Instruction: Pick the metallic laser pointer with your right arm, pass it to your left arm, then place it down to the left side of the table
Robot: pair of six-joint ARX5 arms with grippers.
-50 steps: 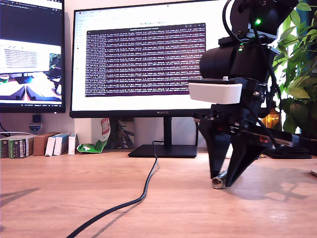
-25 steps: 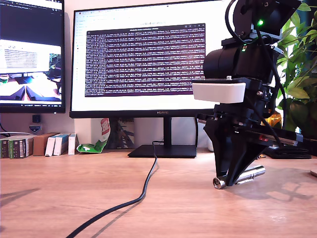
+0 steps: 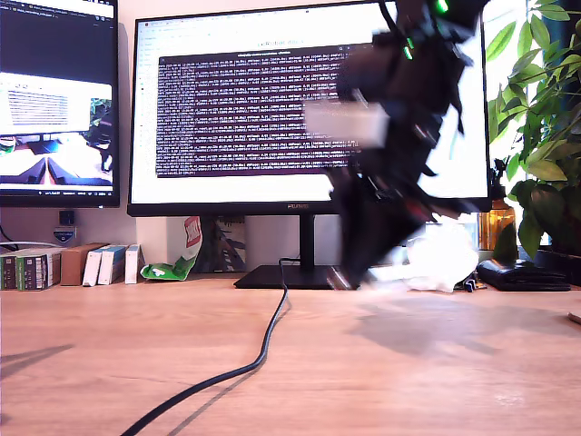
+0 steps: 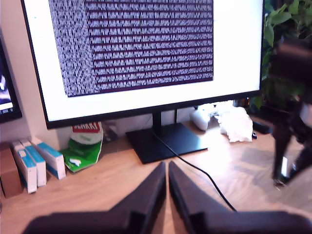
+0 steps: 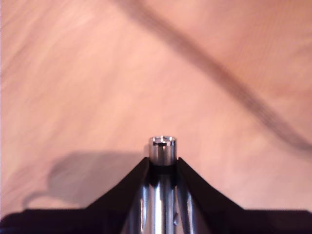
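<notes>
The metallic laser pointer is a shiny silver cylinder clamped between the black jaws of my second gripper, its round end sticking out past the tips above the wooden table. In the exterior view this arm is motion-blurred, with the gripper raised off the table in front of the monitor stand. The pointer is lost in that blur. My first gripper is shut on nothing and faces the monitor. The second arm shows blurred in its view. The first gripper is outside the exterior view.
A thick black cable runs from the monitor stand across the table toward the front. A large monitor stands behind. Small boxes sit at the exterior view's left, with a crumpled white thing and a plant at its right.
The second arm has lifted the laser pointer off the table and swung up and toward the exterior view's left, now blurred. Earlier its jaws held the pointer low on the table.
</notes>
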